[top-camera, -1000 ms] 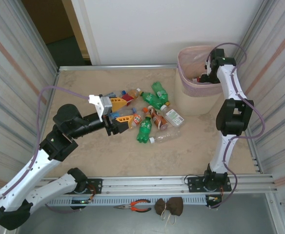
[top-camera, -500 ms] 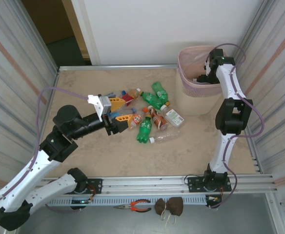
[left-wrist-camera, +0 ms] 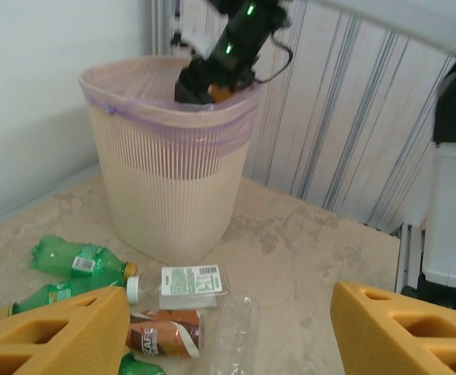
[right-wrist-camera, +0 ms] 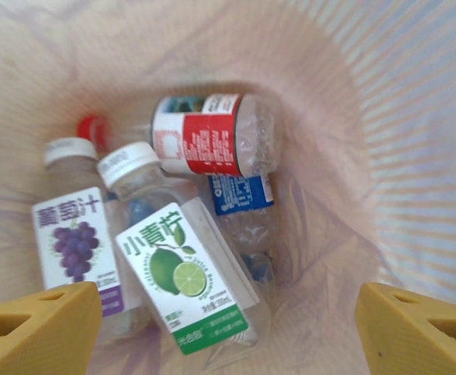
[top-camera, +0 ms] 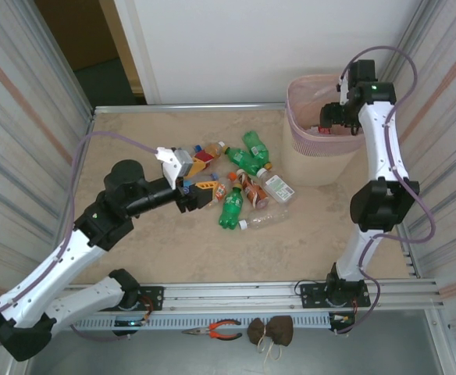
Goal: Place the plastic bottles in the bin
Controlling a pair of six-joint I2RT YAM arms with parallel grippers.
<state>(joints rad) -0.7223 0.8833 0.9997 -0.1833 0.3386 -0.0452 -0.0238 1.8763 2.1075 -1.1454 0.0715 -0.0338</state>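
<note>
You are working over a beige, marbled table (top-camera: 173,250) that is sitting inside a booth: ribbed panels (top-camera: 25,117) are closing off both sides, a white wall (top-camera: 275,47) is standing at the back, and a dark doorway (top-camera: 80,39) is opening at the far left. A metal rail (top-camera: 236,295) is running along the near edge, and below it red-handled pliers (top-camera: 215,330) are lying beside a dark brown bundle (top-camera: 271,330). Your left hand (top-camera: 204,173) is hovering at the left edge of the loose bottles (top-camera: 247,187), its fingers spread wide and gripping nothing. Those bottles are lying in a heap mid-table, green, clear and brown-labelled ones touching. They are filling the stretch between that hand and the bin (top-camera: 314,156). The bin is standing in the far right corner, just beside the heap, with a lilac liner (left-wrist-camera: 165,105) folded over its rim. Your right hand (top-camera: 329,123) is hanging over the bin's mouth, fingers wide apart and empty. Inside, at least four bottles are lying on the bottom: a grape-label bottle (right-wrist-camera: 76,242), a lime-label bottle (right-wrist-camera: 185,281), a red-label bottle (right-wrist-camera: 204,133) and a blue-label bottle (right-wrist-camera: 240,195), all overlapping.
</note>
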